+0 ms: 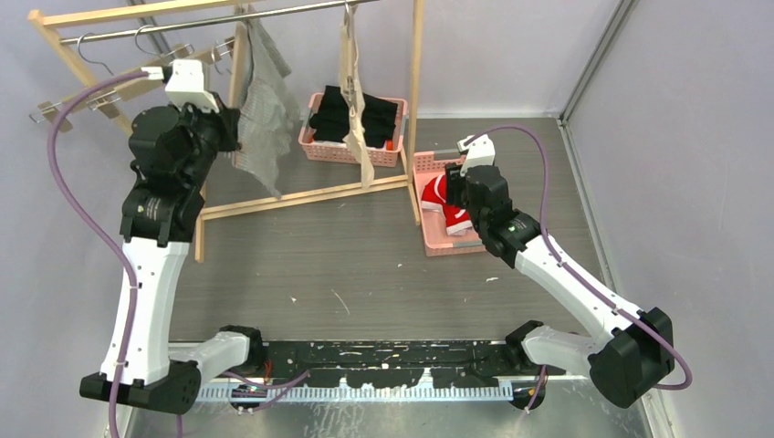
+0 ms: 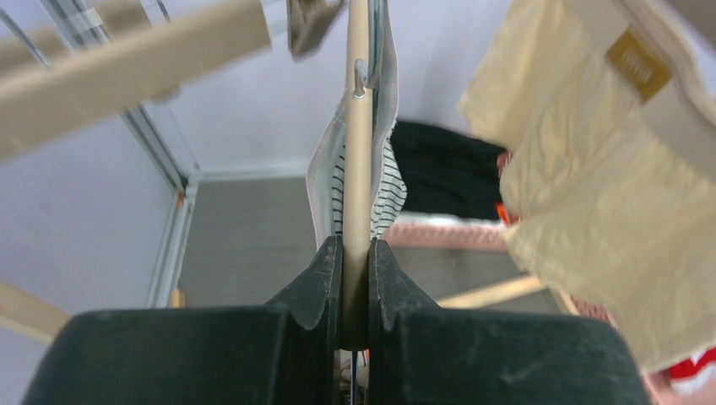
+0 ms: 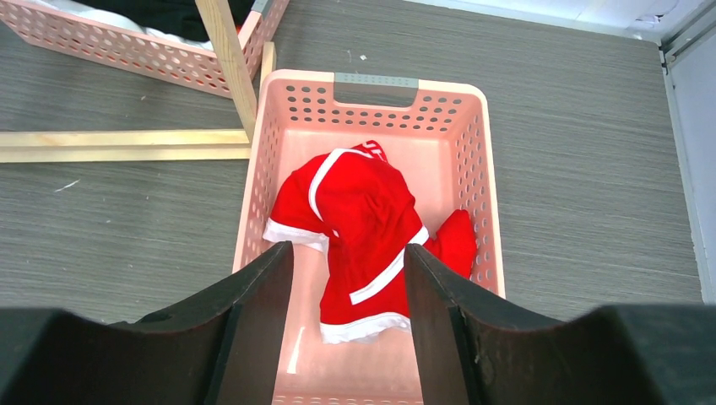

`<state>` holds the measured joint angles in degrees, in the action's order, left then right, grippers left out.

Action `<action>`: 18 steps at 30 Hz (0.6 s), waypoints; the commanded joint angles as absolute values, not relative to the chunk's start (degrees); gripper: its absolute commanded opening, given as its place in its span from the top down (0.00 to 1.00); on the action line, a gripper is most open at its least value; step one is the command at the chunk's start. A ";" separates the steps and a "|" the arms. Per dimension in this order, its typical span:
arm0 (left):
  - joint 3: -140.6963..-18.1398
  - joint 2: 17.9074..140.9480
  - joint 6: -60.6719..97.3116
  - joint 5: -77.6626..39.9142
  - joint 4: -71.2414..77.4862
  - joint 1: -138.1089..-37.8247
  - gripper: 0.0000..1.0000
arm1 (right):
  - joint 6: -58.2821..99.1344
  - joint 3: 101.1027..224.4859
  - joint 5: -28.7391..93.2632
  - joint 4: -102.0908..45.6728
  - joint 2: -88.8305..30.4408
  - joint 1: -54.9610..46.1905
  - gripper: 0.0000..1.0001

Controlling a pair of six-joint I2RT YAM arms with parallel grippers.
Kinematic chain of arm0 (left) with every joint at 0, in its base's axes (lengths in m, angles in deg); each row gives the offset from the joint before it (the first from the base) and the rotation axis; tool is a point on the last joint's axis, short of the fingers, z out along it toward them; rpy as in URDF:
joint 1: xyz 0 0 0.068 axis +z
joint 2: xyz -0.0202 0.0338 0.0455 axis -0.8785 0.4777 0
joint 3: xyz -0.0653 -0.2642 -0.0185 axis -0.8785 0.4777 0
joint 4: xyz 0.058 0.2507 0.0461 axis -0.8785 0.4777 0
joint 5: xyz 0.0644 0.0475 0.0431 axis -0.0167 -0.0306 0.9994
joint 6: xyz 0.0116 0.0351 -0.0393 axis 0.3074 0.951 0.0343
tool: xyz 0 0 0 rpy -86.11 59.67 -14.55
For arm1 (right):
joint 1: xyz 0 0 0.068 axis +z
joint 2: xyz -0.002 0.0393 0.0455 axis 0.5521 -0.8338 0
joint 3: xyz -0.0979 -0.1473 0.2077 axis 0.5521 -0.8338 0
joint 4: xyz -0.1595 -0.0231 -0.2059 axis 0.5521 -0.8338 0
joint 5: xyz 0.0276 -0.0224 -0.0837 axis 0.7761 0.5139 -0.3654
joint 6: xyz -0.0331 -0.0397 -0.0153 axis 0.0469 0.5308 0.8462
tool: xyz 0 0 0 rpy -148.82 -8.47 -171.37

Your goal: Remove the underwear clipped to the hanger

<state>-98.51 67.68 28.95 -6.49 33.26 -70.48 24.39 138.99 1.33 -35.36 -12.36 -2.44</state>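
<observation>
**Desk (image 1: 365,274) with 2 arms mounted at its near edge.** The left claw (image 2: 355,257), raised near the far-left corner, is clenched on the thin tan bar of a hanger (image 2: 358,169). The grey-and-white striped underwear (image 1: 266,109) hangs from this hanger. A small clip shows on the bar above the claw, and the cloth lies just beside the bar. The hanger hangs under the metal rail (image 1: 183,26) of a wooden rack (image 1: 301,196), which stands across the far-left part of the desk. The beige underwear (image 1: 354,109) hangs under the same rail, to the right of the striped piece and apart from it.

The right claw (image 3: 348,253) is released, with its 2 fingers spread partway. It hovers over a pink basket (image 3: 376,80) near the right edge of the desk, just beside the rack's right post. The red underwear (image 3: 363,211), trimmed in white, lies crumpled in this basket beneath the spread fingers. A 2nd pink basket (image 1: 321,151), at the far edge behind the rack, holds black clothes (image 1: 339,119).
</observation>
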 commanded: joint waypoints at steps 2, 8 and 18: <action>-92.88 61.77 25.92 -9.87 37.13 -70.56 1.00 | 24.82 139.75 0.61 -32.08 -11.75 -2.13 0.43; -89.77 56.84 23.97 -17.55 48.07 -70.60 1.00 | 24.52 139.99 0.98 -32.05 -12.04 -2.14 0.41; -78.00 47.61 21.11 -31.76 56.72 -70.61 1.00 | 24.12 146.39 14.20 -32.87 -17.96 -4.01 0.29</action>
<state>-80.24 51.07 23.16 -23.43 55.62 -70.48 24.04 140.96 5.90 -35.21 -16.54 -2.77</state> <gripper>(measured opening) 0.076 0.690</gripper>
